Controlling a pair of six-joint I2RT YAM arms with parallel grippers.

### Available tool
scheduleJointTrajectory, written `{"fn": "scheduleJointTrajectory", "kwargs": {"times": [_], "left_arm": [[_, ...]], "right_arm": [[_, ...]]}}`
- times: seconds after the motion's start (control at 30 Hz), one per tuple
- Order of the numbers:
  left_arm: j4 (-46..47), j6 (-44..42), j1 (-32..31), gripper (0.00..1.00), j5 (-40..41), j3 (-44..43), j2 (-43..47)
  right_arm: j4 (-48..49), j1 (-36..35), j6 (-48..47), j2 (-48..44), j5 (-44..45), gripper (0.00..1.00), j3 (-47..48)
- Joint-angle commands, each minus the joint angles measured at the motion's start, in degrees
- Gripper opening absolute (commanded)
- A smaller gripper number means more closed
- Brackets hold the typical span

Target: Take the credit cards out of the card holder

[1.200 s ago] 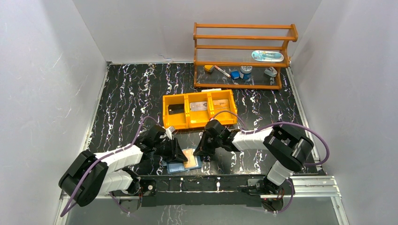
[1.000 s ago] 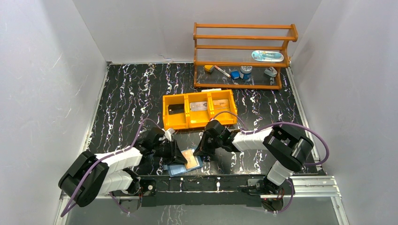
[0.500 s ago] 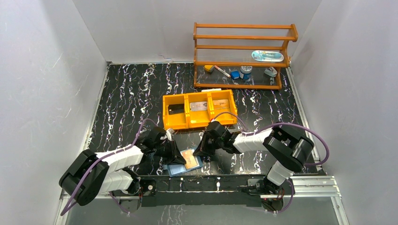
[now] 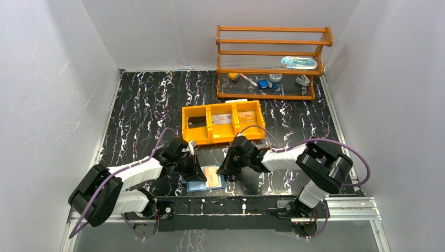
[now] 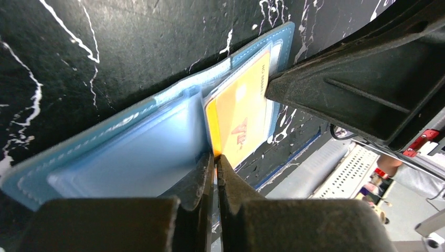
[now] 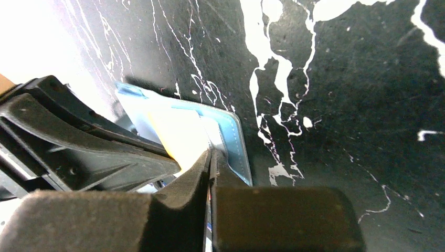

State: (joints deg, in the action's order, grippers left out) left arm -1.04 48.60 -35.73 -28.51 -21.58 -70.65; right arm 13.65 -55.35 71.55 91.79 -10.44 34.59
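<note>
Walls: plain pale grey panels (image 4: 52,84) closed in the left, back and right sides.
Tabletop: a black surface (image 4: 152,100) veined in white like marble, running back to the rear panel.
Shelf rack: an orange-brown wooden three-tier rack (image 4: 273,42) stood at the far right, against the back panel; a clear blister pack (image 4: 299,62) lay on its middle tier, and small oddments sat on the lowest.
Near edge: aluminium rails (image 4: 346,207) bordered the tabletop.
Light: bright and even, with soft shadows.
</note>
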Motion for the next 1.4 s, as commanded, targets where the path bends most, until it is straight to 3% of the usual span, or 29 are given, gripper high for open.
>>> {"fn": "scheduleJointTrajectory", "kwargs": {"times": [0.0,0.63,0.8,0.9,1.23,1.37], "left_arm": [[0.24,-3.94,0.88,0.0,2.83,-3.55,2.95],[-3.54,-8.43,3.01,0.0,-0.55,-4.03,1.54],[-2.66,-7.21,3.02,0.29,-0.38,-2.36,1.95],[-2.29,-7.03,2.95,0.36,-1.19,-1.59,1.43],[5.98,-4.36,3.0,0.3,-9.31,3.66,-3.91],[13.26,-1.69,3.05,0.17,-12.57,5.55,-6.12]], "right_arm": [[-7.79,-1.71,-2.95,-0.58,1.65,0.12,0.44],[-11.23,-0.38,-5.46,-1.66,2.59,0.15,2.96],[-9.21,-0.41,-3.93,-0.62,1.62,0.15,1.56],[-7.59,-0.43,-2.91,0.15,0.86,0.15,0.62],[-4.46,-0.53,-0.72,1.04,-0.35,0.15,-1.59],[-3.21,-0.82,-0.31,1.37,-0.93,0.14,-2.04]]}}
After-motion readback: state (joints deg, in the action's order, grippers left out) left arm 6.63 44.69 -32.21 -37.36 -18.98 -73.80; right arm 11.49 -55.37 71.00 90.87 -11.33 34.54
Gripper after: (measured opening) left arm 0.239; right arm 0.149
